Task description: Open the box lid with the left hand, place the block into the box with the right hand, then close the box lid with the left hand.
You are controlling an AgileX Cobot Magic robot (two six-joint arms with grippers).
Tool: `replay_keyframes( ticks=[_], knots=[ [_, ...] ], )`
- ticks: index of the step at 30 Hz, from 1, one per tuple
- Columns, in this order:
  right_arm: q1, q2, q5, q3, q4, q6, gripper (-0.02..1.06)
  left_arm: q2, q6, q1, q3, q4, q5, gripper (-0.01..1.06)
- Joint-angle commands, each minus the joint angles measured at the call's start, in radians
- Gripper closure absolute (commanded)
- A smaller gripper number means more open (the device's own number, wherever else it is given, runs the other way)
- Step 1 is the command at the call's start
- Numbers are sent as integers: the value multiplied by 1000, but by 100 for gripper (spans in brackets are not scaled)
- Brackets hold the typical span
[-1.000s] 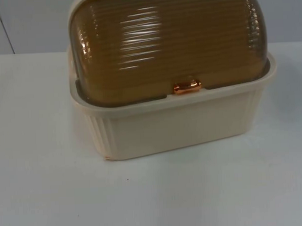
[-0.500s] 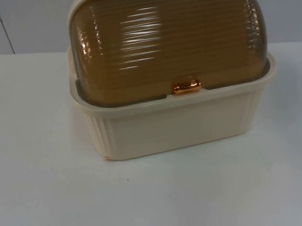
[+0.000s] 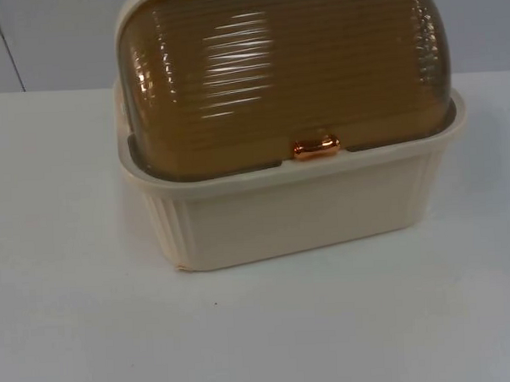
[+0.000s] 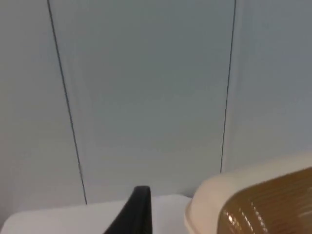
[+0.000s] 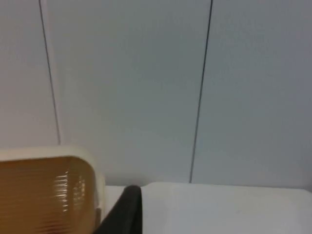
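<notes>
The desk [image 3: 83,334] carries the cream box [image 3: 307,214], its ribbed amber lid [image 3: 284,71] shut down to the copper handle [image 3: 316,146]. Contents cannot be judged through the lid; the block's position cannot be stated. Risk: a misaligned approach to the small handle could slip off or push the box along the desk. The left claw [image 4: 139,212] and right claw [image 5: 127,209] wait beside the box, facing the partition wall [image 4: 146,97]; whether either is spread cannot be told.
</notes>
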State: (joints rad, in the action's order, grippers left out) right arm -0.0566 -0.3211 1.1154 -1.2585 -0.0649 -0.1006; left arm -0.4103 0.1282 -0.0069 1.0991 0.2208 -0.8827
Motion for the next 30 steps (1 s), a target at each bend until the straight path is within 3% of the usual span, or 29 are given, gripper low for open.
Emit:
replay_keyframes(
  ticks=[1,11,17,21,30],
  knots=[
    [0,67,26,-2,26,3,0,74,-56,-3,2,-55,-78,0],
    [140,105,106,-2,35,27,0,209,-163,-28,0,-246,-187,0],
    [140,117,97,18,25,21,0,238,-163,-28,-40,-208,-200,0],
    [140,164,52,91,35,21,0,250,-163,-28,-109,-193,-204,0],
    [140,321,-27,420,39,26,0,290,-120,-69,-341,-203,-193,0]
  ],
)
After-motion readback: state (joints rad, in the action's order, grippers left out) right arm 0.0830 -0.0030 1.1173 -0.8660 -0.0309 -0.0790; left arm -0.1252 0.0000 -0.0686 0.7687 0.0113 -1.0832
